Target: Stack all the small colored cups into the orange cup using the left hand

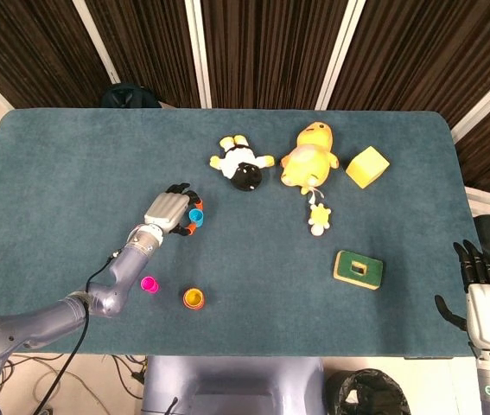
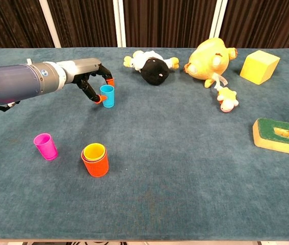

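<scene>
— Largest first? Teal counter point(image 2: 185, 168), carrying everything.
— Then left hand point(image 2: 90, 76), fingers closed around blue cup point(image 2: 107, 96), upright on the cloth.
— Right hand point(image 1: 485, 298)? Off the counter's edge, fingers apart, holding nothing.
— Orange cup point(image 2: 96, 164)? Near front, yellow cup point(image 2: 94, 151) nested inside.
— Pink cup point(image 2: 45, 146)? Standing just left of that, apart.

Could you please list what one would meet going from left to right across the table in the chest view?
Pink cup → orange cup holding a yellow cup → black-and-white plush → yellow duck plush → yellow block → green block. The left robot hand and blue cup overlap the orange cup's span, so I left them out.
</scene>
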Controlling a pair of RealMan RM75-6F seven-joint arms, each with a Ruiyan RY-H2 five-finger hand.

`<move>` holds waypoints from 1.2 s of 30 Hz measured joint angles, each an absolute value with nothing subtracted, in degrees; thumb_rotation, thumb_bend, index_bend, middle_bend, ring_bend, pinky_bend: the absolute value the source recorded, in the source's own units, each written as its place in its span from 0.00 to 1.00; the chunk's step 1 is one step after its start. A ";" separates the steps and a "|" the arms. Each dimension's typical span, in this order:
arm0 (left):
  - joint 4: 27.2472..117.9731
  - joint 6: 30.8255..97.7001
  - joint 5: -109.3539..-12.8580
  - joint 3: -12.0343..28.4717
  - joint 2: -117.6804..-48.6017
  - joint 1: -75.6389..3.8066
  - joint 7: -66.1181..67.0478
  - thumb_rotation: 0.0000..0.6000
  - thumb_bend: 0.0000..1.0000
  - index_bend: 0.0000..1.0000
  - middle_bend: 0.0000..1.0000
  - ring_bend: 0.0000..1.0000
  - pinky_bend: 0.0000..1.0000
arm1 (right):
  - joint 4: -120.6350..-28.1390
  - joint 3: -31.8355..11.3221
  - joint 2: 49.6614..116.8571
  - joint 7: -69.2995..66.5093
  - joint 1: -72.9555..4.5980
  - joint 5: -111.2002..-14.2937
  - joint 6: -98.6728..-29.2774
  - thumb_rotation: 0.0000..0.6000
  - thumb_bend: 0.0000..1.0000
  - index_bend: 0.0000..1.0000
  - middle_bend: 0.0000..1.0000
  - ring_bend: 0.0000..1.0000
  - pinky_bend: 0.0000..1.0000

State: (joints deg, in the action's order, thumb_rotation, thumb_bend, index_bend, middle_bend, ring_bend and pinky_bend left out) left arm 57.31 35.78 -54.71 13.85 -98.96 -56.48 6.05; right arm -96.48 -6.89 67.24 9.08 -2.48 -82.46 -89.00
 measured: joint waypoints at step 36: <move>103.99 40.01 -73.68 11.40 -68.01 -49.65 -4.27 1.00 0.39 0.44 0.25 0.05 0.10 | -96.50 -6.70 67.62 9.93 -2.62 -82.50 -88.75 1.00 0.33 0.05 0.07 0.14 0.07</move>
State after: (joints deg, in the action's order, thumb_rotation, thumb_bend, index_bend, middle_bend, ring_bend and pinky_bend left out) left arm 103.99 40.01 -73.68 11.40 -68.01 -49.65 -4.27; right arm -96.50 -6.70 67.62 9.93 -2.62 -82.50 -88.75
